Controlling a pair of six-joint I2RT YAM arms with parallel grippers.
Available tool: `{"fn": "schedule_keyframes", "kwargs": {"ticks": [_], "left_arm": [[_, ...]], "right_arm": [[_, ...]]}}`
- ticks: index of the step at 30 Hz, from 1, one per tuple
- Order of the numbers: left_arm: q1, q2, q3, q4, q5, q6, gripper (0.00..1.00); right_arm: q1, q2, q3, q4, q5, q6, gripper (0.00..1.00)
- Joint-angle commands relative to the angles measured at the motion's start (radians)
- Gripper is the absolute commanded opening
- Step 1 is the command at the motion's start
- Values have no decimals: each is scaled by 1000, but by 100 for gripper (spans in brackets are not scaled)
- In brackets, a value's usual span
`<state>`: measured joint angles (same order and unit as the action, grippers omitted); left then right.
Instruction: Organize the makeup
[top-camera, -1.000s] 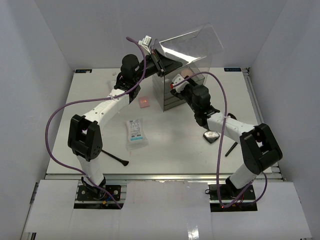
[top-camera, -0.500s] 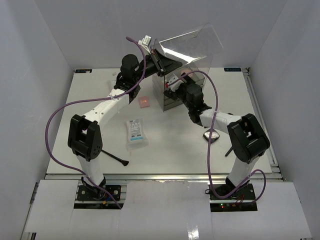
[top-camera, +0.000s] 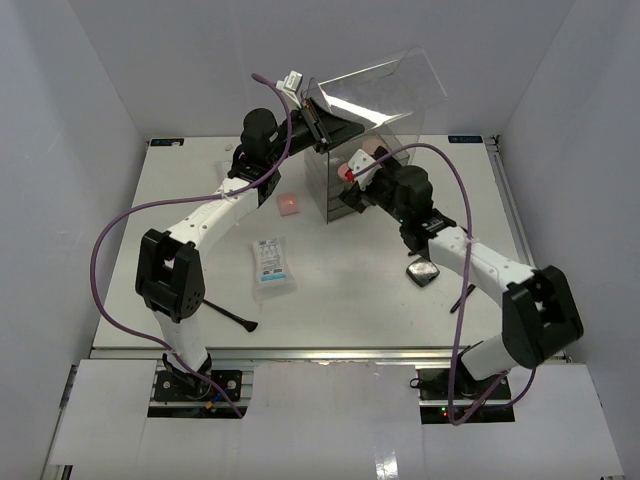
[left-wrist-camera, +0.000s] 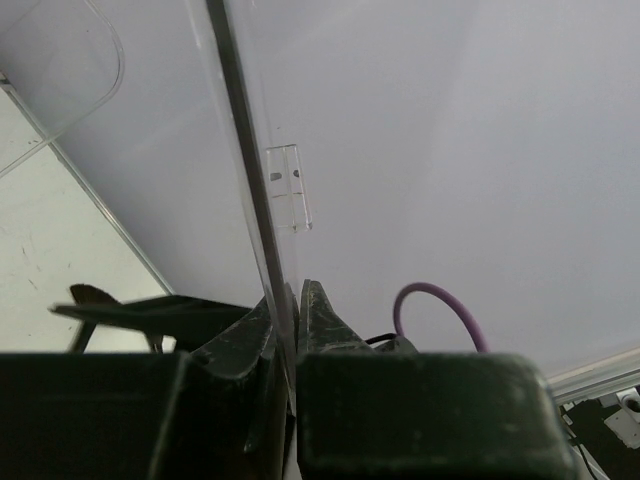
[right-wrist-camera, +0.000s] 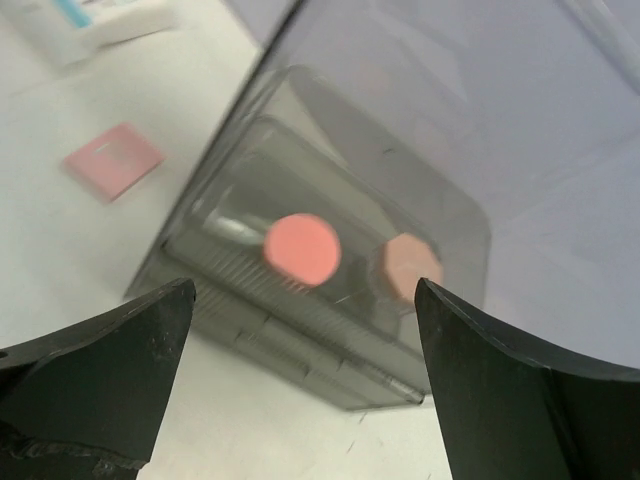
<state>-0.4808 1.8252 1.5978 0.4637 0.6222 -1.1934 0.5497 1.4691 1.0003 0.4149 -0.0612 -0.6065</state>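
The left hand (left-wrist-camera: 294, 303) pinches the clear lid (left-wrist-camera: 246, 170) edge-on.

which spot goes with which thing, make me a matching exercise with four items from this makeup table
Things:
1. round pink compact
2. square pink pad
3. black faceted compact
4. clear plastic lid

Places:
A. pinched in the left gripper
B. on the table, left of the box
C. inside the clear plastic box, top compartment
D. on the table beside the right arm

Pairs: 1-C, 2-B, 3-D, 4-A

left hand (left-wrist-camera: 293, 295) clamped, right hand (right-wrist-camera: 305, 288) agape
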Motion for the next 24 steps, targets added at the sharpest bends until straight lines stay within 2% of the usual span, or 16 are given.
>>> {"fn": "schedule_keyframes", "kwargs": {"ticks": [1,5,9,10,11,15,24], "left_arm": [[10,-72,19,98,-13,26,8],[9,-73,20,95,-13,27,8],[9,-73,25,86,-13,40,8],[10,-73,22,85,-13,43,8],[10,-73,24,85,-13,43,8],[10,-72,19,92,-9,38,8],[10,-78,-1,89,-4,43,8]], "right_arm": [[-37,-165,-87,-343,-282,-33,97],[-86,-257,-139,-553,-325,39,97],[-125,-307,-177,-652,-233,143,98],[-147,-309,-184,-698,-136,171,98],[-148,-311,-184,-723,-131,175,98],[-172,-302,-189,-814,12,180,90],[-182,-181,-198,-901,55,191,90]]}}
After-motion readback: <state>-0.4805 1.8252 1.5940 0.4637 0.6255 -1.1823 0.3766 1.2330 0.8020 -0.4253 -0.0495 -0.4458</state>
